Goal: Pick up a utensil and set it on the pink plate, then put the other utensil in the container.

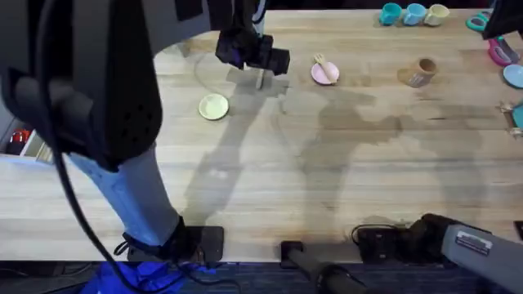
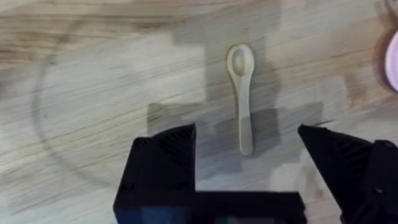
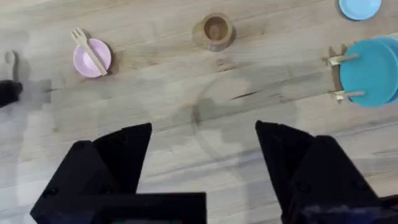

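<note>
While the fork (image 1: 324,65) lies across the pink plate (image 1: 325,73), the spread left gripper (image 2: 247,143) straddles the spoon (image 2: 241,93); bare table (image 1: 343,171) surrounds it. The right gripper (image 3: 204,140) is spread too.

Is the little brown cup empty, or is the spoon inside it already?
Empty. The right wrist view looks down into the container and nothing is inside. The spoon lies flat on the table, between the left gripper's open jaws.

The left arm reaches far forward, its hand (image 2: 246,146) spread wide; the right hand (image 3: 204,149) gapes too, held back.
</note>
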Controlling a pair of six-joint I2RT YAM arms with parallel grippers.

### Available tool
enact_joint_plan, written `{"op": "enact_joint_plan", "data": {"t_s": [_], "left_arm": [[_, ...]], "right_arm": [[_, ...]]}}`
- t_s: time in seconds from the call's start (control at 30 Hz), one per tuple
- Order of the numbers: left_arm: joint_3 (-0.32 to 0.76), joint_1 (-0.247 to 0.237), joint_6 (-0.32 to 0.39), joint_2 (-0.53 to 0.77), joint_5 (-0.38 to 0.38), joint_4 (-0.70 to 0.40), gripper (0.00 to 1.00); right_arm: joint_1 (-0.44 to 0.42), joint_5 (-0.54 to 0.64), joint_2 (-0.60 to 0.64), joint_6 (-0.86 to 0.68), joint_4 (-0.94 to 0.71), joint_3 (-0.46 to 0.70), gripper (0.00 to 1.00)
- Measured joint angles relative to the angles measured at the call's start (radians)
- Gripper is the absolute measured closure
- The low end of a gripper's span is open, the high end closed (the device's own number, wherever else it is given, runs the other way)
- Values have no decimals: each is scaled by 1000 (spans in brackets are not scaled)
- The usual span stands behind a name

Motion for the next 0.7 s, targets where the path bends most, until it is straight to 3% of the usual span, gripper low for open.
{"op": "enact_joint_plan", "data": {"t_s": [0.43, 0.7], "left_arm": [[2, 0, -2, 61, -9, 15, 6], [3, 0, -4, 76, -12, 85, 6]], "right_arm": [[0, 0, 0, 0, 0, 0, 4], [0, 0, 0, 0, 0, 0, 4]]}}
